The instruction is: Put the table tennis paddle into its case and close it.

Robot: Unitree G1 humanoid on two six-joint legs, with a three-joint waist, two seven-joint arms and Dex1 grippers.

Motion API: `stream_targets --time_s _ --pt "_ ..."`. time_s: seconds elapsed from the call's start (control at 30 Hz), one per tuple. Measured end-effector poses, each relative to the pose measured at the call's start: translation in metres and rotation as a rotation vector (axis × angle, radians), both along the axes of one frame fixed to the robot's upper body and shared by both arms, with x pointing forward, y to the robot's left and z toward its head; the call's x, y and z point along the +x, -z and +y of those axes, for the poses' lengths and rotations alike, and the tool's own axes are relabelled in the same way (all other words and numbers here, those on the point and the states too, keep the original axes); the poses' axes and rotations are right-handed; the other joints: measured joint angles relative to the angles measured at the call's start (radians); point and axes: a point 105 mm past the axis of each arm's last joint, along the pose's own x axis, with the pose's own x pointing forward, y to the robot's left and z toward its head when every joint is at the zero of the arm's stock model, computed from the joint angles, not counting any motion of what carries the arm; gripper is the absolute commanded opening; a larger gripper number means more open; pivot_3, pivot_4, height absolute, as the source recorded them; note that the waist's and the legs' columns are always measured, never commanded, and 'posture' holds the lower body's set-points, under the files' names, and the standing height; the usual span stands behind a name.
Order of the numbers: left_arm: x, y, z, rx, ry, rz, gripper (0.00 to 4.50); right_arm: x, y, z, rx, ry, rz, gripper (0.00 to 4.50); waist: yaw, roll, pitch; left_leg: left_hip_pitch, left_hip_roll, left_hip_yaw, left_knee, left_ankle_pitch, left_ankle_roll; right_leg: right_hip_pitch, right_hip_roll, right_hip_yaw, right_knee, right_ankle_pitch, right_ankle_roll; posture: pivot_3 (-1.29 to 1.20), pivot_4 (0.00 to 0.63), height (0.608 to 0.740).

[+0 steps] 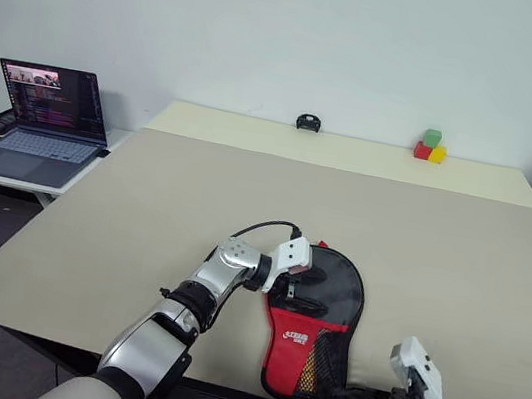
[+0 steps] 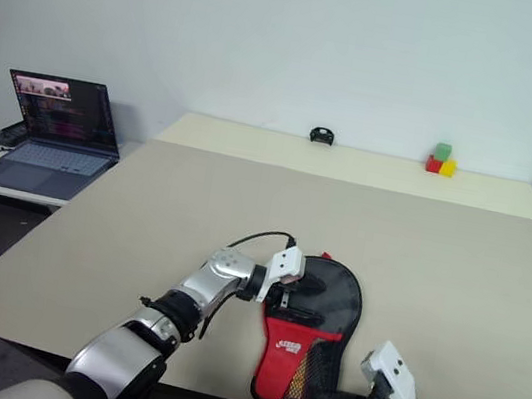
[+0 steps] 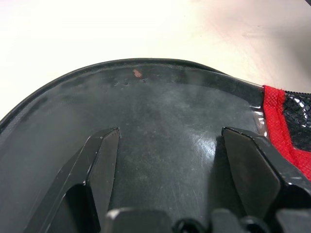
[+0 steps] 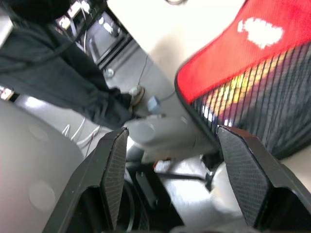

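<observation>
Beige tabletop (image 1: 144, 201) carries the case (image 1: 336, 302). Left claw (image 3: 165, 160) rests spread on its black top; right claw (image 4: 170, 170) hovers spread beside its red end.

Silver arms, black-fingered left gripper (image 3: 165, 179)

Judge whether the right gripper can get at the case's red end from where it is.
Probably yes: the right gripper is open beside the red end of the case, which overhangs the table edge, with nothing between them.
</observation>
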Motion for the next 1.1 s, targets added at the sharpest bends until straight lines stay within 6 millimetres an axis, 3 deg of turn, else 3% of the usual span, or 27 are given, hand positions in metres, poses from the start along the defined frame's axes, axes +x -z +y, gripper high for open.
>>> stream_targets --time_s 0.07,0.17,0.33,0.5,0.8,0.97,1.1 --pt "0.0 0.0 0.001 0.001 -0.001 -0.001 3.66 0.015 -0.009 -0.002 0.0 0.026 -0.074 3.14 0.0 0.0 0.0 0.0 0.0 0.0 0.0 0.0 0.0 0.0 0.0 0.0 0.0 0.0 0.0 0.0 0.15 0.74" --pt "0.0 -0.001 0.001 -0.002 0.0 -0.009 3.66 0.055 -0.025 -0.019 -0.021 0.147 -0.234 3.14 -0.001 -0.001 0.001 0.0 0.0 0.0 0.0 0.0 0.0 -0.001 0.0 0.0 -0.002 0.001 0.001 0.0 0.15 0.74" --pt "-0.001 -0.004 0.005 -0.029 -0.016 -0.012 3.66 0.099 -0.02 -0.061 -0.071 0.309 -0.337 3.14 -0.004 0.001 0.003 -0.002 0.0 0.001 -0.002 0.0 0.0 -0.001 0.001 0.001 -0.005 0.004 -0.004 0.0 0.15 0.74" --pt "0.0 -0.014 0.015 -0.077 -0.085 -0.028 3.66 0.131 -0.029 -0.078 -0.066 0.373 -0.464 3.14 -0.02 0.007 0.011 -0.003 0.001 0.001 -0.003 0.0 0.0 -0.003 0.001 0.002 -0.003 0.004 -0.005 0.0 0.15 0.74" --pt "-0.019 -0.036 0.111 -0.165 -0.407 0.046 3.66 0.16 -0.022 -0.097 -0.057 0.347 -0.498 3.14 -0.047 0.009 0.038 -0.012 0.002 0.005 -0.004 0.001 -0.002 -0.018 0.0 0.006 0.004 0.002 -0.009 0.0 0.15 0.74" --pt "-0.027 -0.043 0.149 -0.2 -0.622 0.038 3.66 0.178 -0.022 -0.108 -0.077 0.327 -0.517 3.14 -0.036 0.01 0.039 -0.023 0.0 0.005 0.002 0.003 -0.005 -0.028 -0.003 0.005 0.007 0.002 -0.009 0.0 0.15 0.74" --pt "-0.03 -0.049 0.158 -0.198 -0.701 0.004 3.66 0.186 -0.016 -0.122 -0.097 0.341 -0.5 3.14 -0.018 0.01 0.039 -0.023 -0.001 0.006 0.002 0.003 -0.005 -0.029 -0.004 0.005 0.007 0.002 -0.009 0.0 0.15 0.74"
